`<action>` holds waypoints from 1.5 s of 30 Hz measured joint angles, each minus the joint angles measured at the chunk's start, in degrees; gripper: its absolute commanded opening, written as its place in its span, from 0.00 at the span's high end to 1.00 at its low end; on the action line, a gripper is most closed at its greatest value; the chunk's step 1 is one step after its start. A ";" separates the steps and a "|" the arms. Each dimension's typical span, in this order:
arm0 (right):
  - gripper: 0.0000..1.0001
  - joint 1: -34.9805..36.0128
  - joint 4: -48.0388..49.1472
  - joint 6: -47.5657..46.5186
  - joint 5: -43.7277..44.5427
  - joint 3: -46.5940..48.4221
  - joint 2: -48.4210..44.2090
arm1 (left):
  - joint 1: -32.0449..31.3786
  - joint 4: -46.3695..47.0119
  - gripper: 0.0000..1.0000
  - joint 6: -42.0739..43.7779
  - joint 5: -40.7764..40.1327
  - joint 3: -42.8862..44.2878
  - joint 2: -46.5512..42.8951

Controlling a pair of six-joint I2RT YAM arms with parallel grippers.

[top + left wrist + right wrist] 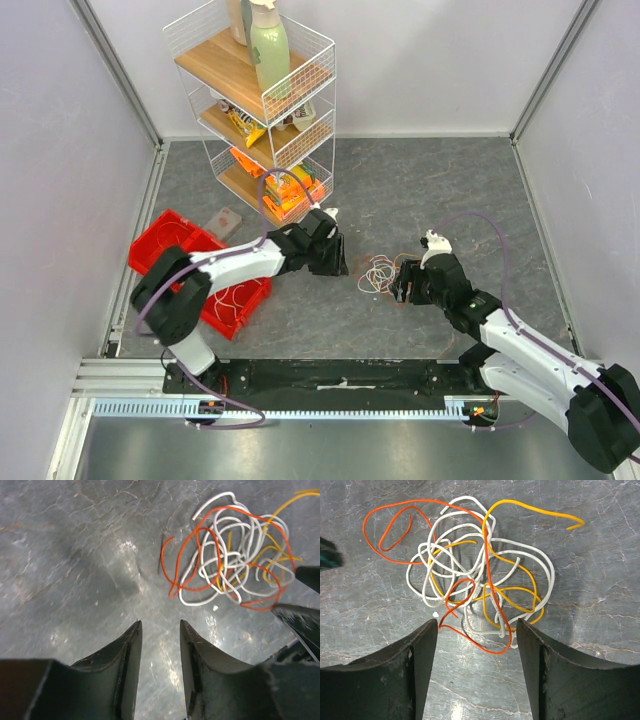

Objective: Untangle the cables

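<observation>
Here, left tool (159,623) reaching rightward, partly open, right tool (477,622) angled leftward, wide open, both empty, cables (470,575) between.

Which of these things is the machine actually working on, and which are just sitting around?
Part of the job: the cables, a tangle of orange, yellow and white; the left hand and right hand, both open near it.

Just lying about: the wire shelf, green bottle, snack packets, red bin.

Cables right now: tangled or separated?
Tangled: the cables lie in one clump on the table, orange, yellow and white loops crossing through each other.
</observation>
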 measured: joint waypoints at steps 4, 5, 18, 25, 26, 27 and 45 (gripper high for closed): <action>0.29 0.00 0.17 -0.07 0.07 -0.28 -0.04 | 0.17 2.45 0.52 0.00 2.32 2.56 7.39; 0.28 -0.02 0.35 -0.04 0.07 -0.50 -0.04 | 0.17 2.84 0.52 -0.04 2.75 2.97 8.70; 0.30 0.00 2.47 -0.04 0.76 -2.03 3.65 | -0.11 1.70 0.99 0.63 -2.89 8.00 14.69; 0.36 -0.02 4.46 -0.15 2.95 0.74 12.09 | -0.13 -2.54 0.99 5.60 -9.16 3.13 -13.25; 0.36 0.00 4.90 -0.31 3.02 1.62 13.68 | -0.13 -2.32 0.98 6.64 -9.66 3.06 -18.86; 0.36 0.00 5.27 -0.39 3.28 2.32 14.95 | -0.15 -1.88 0.98 7.93 -10.21 3.26 -25.03; 0.72 -0.02 5.53 -2.12 8.87 5.22 17.14 | -0.13 -18.03 0.98 15.23 -19.08 24.28 -47.43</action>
